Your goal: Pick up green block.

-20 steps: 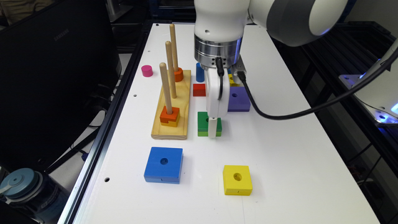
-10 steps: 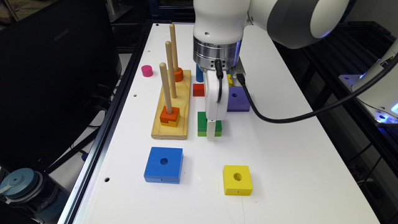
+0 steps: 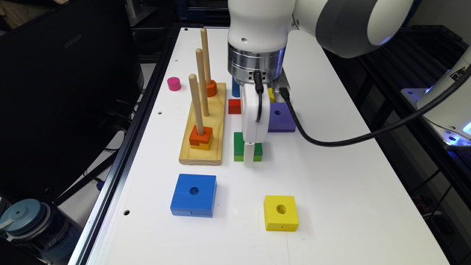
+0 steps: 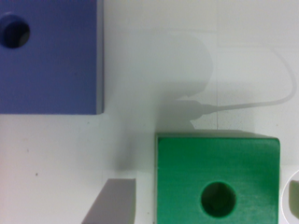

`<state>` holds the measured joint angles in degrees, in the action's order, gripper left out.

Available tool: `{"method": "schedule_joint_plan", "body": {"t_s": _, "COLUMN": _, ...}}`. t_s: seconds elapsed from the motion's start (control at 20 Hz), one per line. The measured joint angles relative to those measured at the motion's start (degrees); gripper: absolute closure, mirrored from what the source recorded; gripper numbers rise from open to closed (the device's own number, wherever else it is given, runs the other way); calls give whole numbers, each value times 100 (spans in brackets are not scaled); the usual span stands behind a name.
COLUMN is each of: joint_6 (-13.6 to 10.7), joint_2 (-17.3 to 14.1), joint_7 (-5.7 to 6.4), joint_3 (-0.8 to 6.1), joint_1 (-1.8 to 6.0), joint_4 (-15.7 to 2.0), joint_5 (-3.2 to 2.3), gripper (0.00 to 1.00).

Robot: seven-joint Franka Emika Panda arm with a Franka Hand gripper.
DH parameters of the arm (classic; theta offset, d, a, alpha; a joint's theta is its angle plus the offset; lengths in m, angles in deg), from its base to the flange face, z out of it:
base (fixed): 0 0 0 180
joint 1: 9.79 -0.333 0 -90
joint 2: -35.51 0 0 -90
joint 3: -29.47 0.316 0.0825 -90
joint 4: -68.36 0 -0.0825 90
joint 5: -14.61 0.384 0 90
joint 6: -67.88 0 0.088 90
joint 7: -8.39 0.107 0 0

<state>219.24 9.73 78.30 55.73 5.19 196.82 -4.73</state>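
Note:
The green block [image 3: 238,146], dark green over lime green with a round centre hole, lies flat on the white table [image 3: 331,176] just off the wooden peg board. My gripper [image 3: 249,156] stands straight down over it. In the wrist view the green block [image 4: 187,168] sits between my two fingers: one grey finger [image 4: 112,203] is a small gap off one side, and the other finger [image 4: 293,200] is close at the opposite edge. The gripper [image 4: 202,205] is open around the block.
A wooden peg board [image 3: 203,125] with three upright pegs and orange pieces stands beside the green block. A purple block [image 3: 281,117] and a small red block [image 3: 234,106] lie just behind. The blue block [image 3: 194,194] and yellow block [image 3: 280,212] lie nearer the front; a pink cylinder [image 3: 173,83] sits at the table's edge.
My gripper has shifted a little sideways over the green block. The block and the other pieces have not moved.

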Motion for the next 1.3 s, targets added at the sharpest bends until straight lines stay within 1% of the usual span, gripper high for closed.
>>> {"method": "schedule_joint_plan", "body": {"t_s": 0.05, "joint_6": 24, "joint_2": -58, "joint_7": 3, "joint_3": -21, "joint_1": -10, "joint_4": -4, "joint_5": -18, "gripper": 0}}
{"method": "schedule_joint_plan", "body": {"t_s": 0.1, "joint_6": 84, "joint_2": -145, "joint_7": 13, "joint_3": -63, "joint_1": -31, "joint_4": -14, "joint_5": -55, "gripper": 0}}
{"method": "schedule_joint_plan", "body": {"t_s": 0.15, "joint_6": 106, "joint_2": -188, "joint_7": 65, "joint_3": -85, "joint_1": -45, "joint_4": -55, "joint_5": -125, "gripper": 0}}
{"method": "schedule_joint_plan", "body": {"t_s": 0.2, "joint_6": 97, "joint_2": -216, "joint_7": 106, "joint_3": -93, "joint_1": -61, "joint_4": -91, "joint_5": -158, "gripper": 0}}
{"method": "schedule_joint_plan", "body": {"t_s": 0.4, "joint_6": 97, "joint_2": -217, "joint_7": 120, "joint_3": -131, "joint_1": -106, "joint_4": -103, "joint_5": -160, "gripper": 0}}
{"method": "schedule_joint_plan", "body": {"t_s": 1.3, "joint_6": 99, "joint_2": -215, "joint_7": 120, "joint_3": -131, "joint_1": -102, "joint_4": -103, "joint_5": -159, "gripper": 0}}
